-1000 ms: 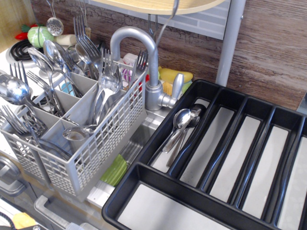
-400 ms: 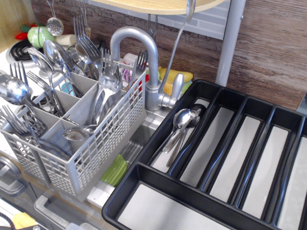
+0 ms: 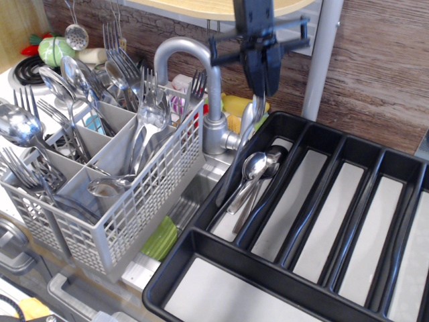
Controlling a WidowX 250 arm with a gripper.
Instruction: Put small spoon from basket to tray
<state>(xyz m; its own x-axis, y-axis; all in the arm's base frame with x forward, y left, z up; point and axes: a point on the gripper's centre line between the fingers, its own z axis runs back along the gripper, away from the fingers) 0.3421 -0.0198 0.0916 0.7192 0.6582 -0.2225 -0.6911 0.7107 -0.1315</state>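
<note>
Spoons are the job here, and the black robot gripper (image 3: pixel 263 86) hangs above the far left end of the big black plastic tray (image 3: pixel 221 251) with its jaws pinched tight on the top of a small shiny silver metal spoon (image 3: pixel 236 157). The spoon hangs down on a slant, its bowl end up in the jaws and its thin handle dipping into the left slot of the tray, most likely so it can be let go there beside the other little silver spoons (image 3: pixel 249 176) that lie in a heap in that slot. The tray has long side-by-side slots with smooth pale grey floors and shiny black walls. The light grey plastic basket (image 3: pixel 144 201) stands well to the left, with walls like a net of small square holes, and it is split into square boxes. Big silver spoons and forks (image 3: pixel 80 87) stand upright in it. A curved grey metal tap (image 3: pixel 201 87) rises between basket and tray.
</note>
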